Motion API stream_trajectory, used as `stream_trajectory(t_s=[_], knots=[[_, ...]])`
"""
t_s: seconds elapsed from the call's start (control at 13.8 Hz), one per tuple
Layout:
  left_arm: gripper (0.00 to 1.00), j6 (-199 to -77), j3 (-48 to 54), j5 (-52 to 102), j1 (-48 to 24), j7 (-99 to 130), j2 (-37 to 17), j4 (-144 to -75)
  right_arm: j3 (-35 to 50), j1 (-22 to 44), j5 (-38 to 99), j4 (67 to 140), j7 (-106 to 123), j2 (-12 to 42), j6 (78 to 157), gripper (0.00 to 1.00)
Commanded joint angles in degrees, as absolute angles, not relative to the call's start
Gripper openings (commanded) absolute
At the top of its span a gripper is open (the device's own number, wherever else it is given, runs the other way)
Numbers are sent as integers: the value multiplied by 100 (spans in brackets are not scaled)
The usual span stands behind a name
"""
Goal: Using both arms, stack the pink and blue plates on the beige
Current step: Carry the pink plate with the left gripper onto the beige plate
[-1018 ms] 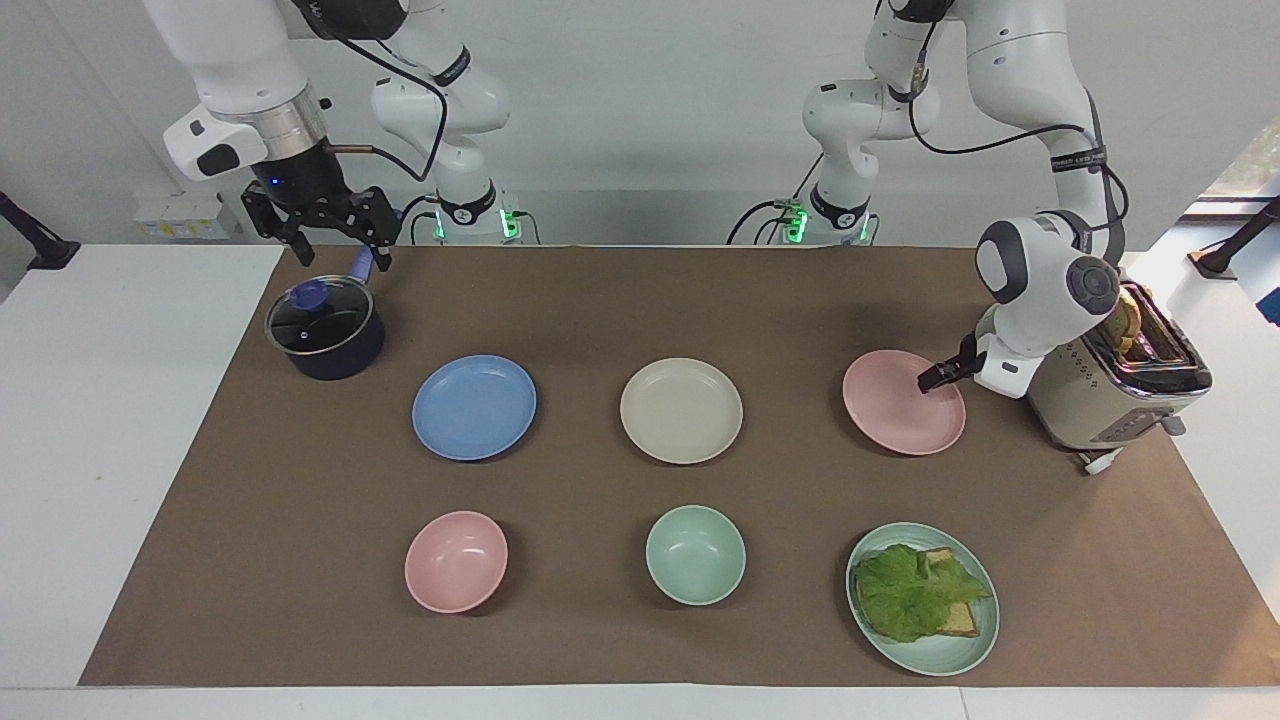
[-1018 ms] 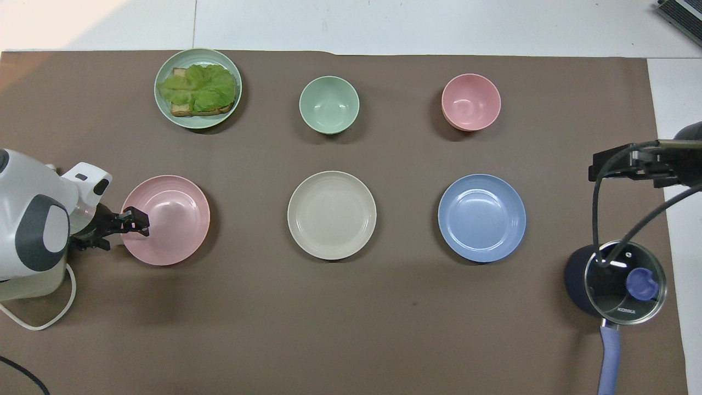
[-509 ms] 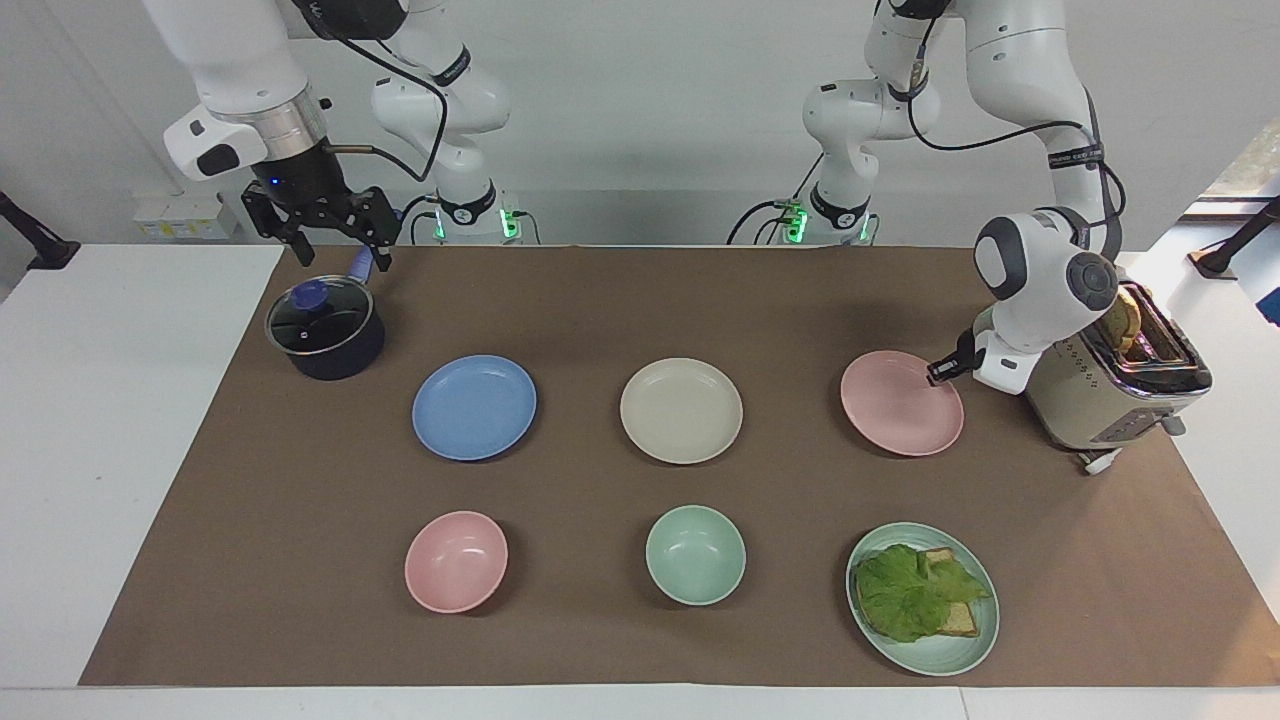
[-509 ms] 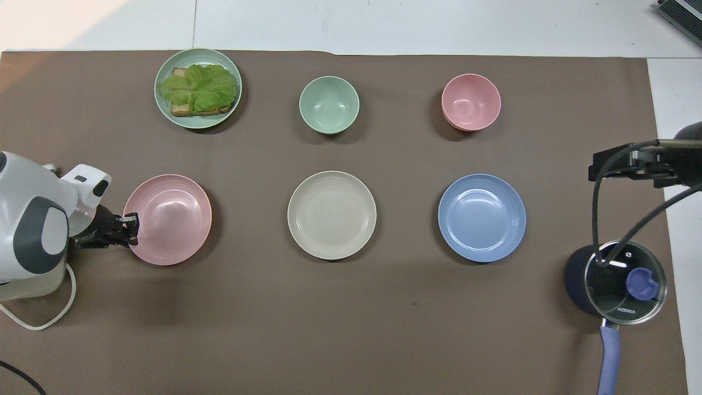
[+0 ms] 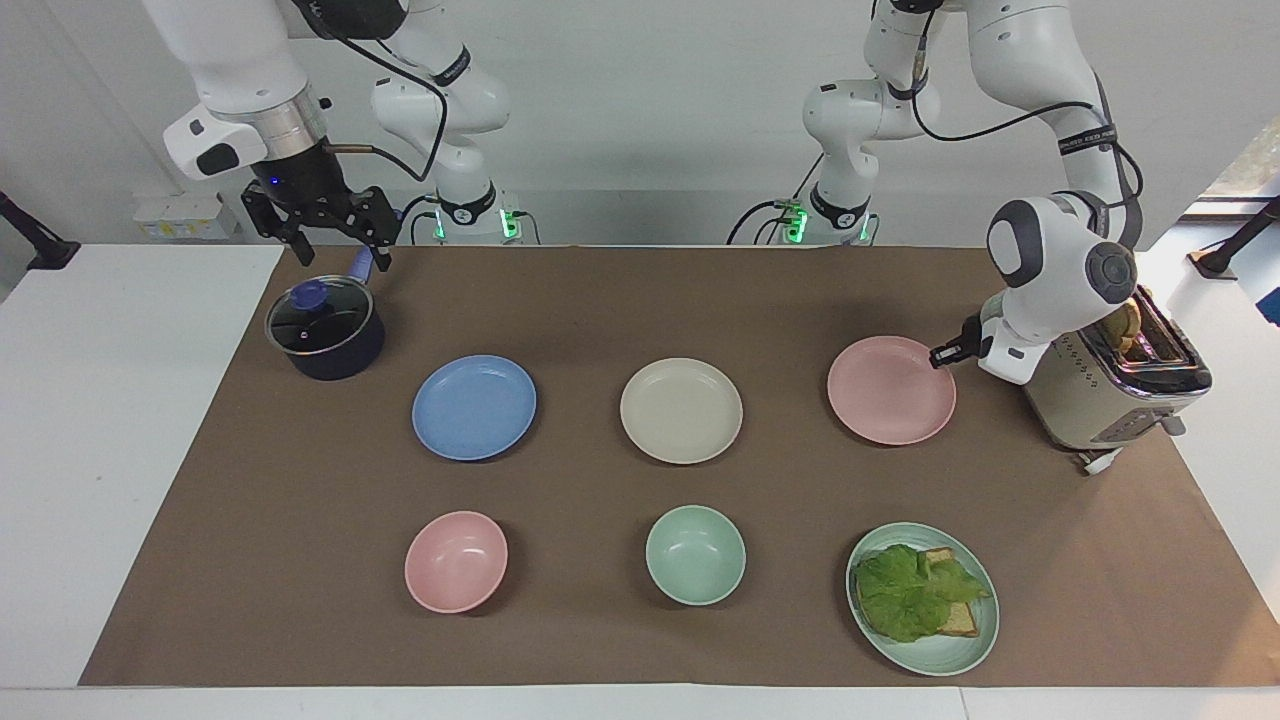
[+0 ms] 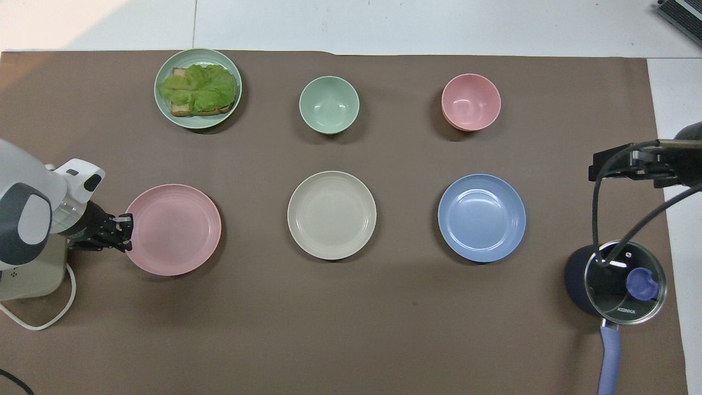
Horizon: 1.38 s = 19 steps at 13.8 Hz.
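The left claw [image 5: 944, 354], clamped shut on the pink plate's [image 5: 888, 392] rim at centre-right of the facing view, holds it raised. The beige plate [image 5: 681, 410] sits frame-centre, sideways from that plate. The right claw [image 5: 318, 225] hangs open at upper left over the pot [image 5: 324, 328], above the blue plate [image 5: 474, 407] in the frame.

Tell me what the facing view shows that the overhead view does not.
Only the facing view shows both arms' bases and the bread in the toaster. Only the overhead view shows most of the pot's blue handle. Both show the left gripper shut on the pink plate, the beige plate, the blue plate, and the right gripper waiting open above the pot.
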<state>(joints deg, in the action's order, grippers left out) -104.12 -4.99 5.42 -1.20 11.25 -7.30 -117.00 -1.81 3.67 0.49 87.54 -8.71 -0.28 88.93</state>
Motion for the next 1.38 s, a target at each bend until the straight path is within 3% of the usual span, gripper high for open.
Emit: stream_trajectory(t_s=[0.0, 0.36, 0.8, 1.24, 1.31], knots=[[0, -9556, -483, 877, -298, 1291, -712, -11111, -185, 369, 0, 8895, -993, -158, 8956, 100], [0, -9527, -422, 1273, -1298, 2739, -633, -11056, -185, 369, 0, 8929, -976, -158, 9087, 100], [0, -11124, -431, 1915, -2802, 3832, -659, -11504, -193, 369, 0, 9026, -976, -219, 9158, 100], [1, -12699, -422, 2180, -3225, 3814, -949, -11874, -202, 369, 0, 9158, -976, -246, 9421, 100], [50, -12726, -422, 2180, -3234, 3814, -958, -11865, -202, 369, 0, 9176, -967, -246, 9491, 100]])
